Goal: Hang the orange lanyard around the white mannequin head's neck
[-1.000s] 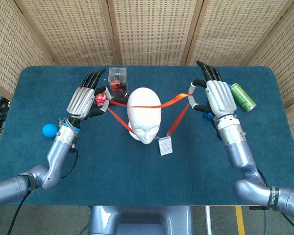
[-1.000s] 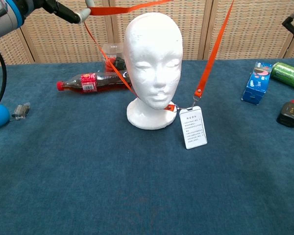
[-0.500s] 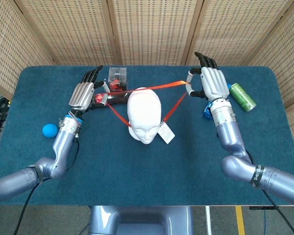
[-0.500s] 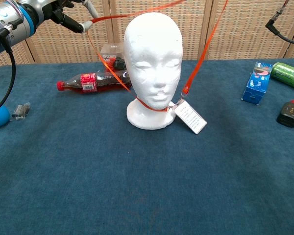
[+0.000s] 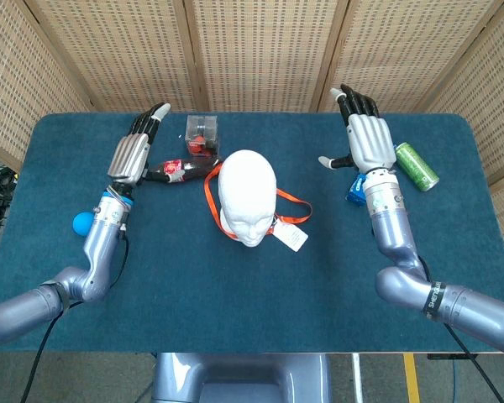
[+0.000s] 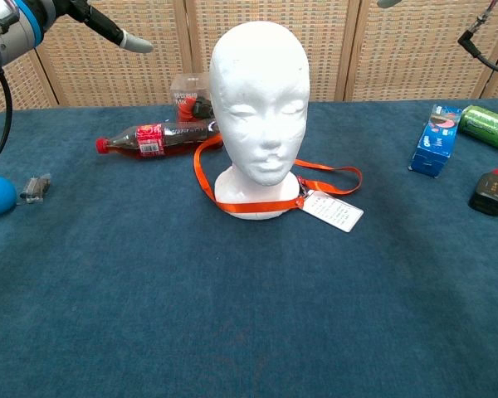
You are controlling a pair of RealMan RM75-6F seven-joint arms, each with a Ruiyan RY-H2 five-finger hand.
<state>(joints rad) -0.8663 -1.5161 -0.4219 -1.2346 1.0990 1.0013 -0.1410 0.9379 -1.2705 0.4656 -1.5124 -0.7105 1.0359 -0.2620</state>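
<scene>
The white mannequin head (image 5: 247, 195) (image 6: 259, 99) stands upright at the table's middle. The orange lanyard (image 5: 208, 195) (image 6: 201, 176) lies slack in a loop round its base and neck, with its white card (image 5: 291, 237) (image 6: 332, 211) flat on the cloth at the head's front right. My left hand (image 5: 136, 149) hovers above the far left of the table, fingers spread, holding nothing; the chest view shows only its wrist and part of the hand. My right hand (image 5: 363, 138) is raised at the far right, palm down, fingers apart, empty.
A cola bottle (image 5: 178, 171) (image 6: 156, 138) lies behind the head beside a clear box (image 5: 202, 134). A blue ball (image 5: 85, 222) sits far left. At the right stand a blue carton (image 6: 436, 139), a green can (image 5: 416, 165) and a small black device (image 6: 493, 191).
Both hands have let go of the lanyard and moved away. The strap has dropped from over the head to lie round its neck and base, and the card now rests on the table.
</scene>
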